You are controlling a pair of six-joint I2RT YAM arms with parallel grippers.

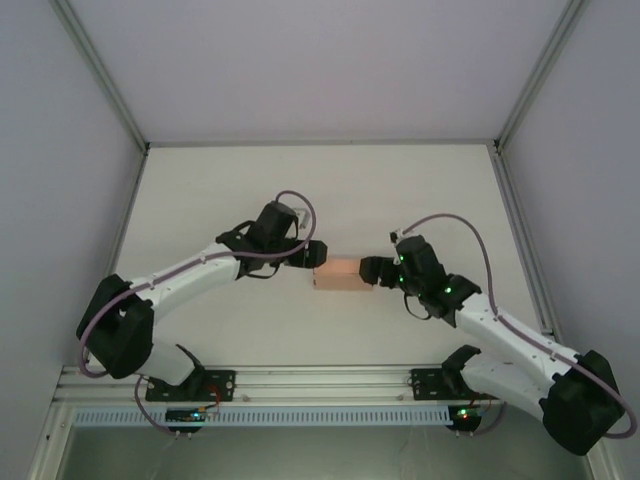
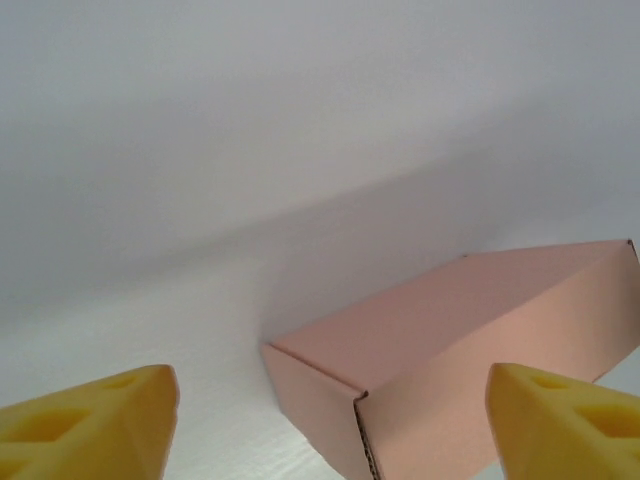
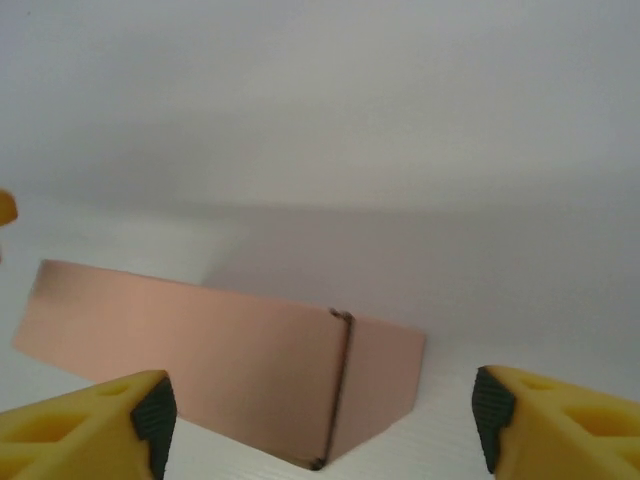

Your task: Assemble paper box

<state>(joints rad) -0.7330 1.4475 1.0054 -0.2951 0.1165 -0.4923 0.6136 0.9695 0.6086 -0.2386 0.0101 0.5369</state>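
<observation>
Presently: salmon-pink low rectangular card box point(image 1: 338, 274), closed, mid white surface point(image 1: 330, 190). Left jaws at its 9 o'clock, right jaws at 3 o'clock, both released, empty. Advice: press both ends evenly; check seams sit flush.

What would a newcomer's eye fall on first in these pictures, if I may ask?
The salmon-pink paper box stands out first: folded into a low block, it is the one patch of colour in the middle of the white table. The left gripper and the right gripper have just released it at opposite ends. In the wrist views their yellow fingertips stand wide apart, with the box just ahead.
</observation>
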